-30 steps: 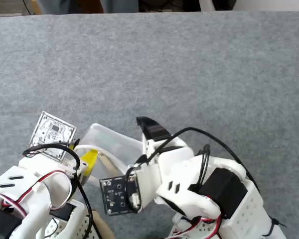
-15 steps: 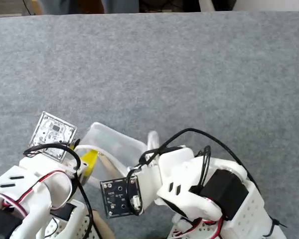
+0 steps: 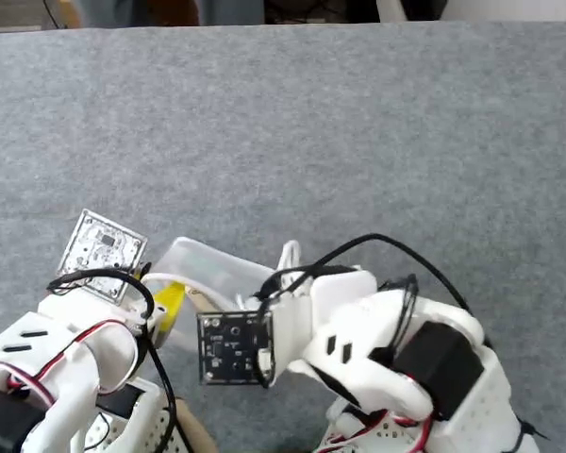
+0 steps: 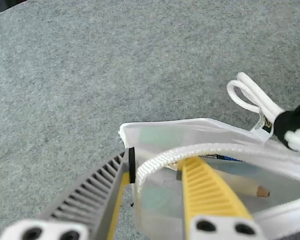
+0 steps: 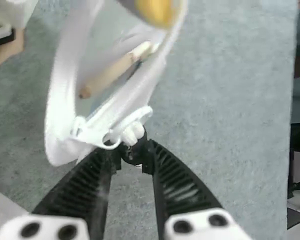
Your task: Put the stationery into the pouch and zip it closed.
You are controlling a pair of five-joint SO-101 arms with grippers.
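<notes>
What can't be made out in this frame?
- Pouch contents besides the pencil: high view, the right arm covers one end.
- Blue item beside the pencil: left wrist view, zipper tape hides most.
- Zipper tape past the pull held by the right gripper: right wrist view, blurred, cut by an edge.

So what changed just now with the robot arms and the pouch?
The right end effector closed at the end of the pouch; its black finger dropped behind the arm in the high view. It now pinches the zipper pull. A white cord loop came into sight. The left end effector stayed clamped on the pouch's rim; the pouch stayed put.
</notes>
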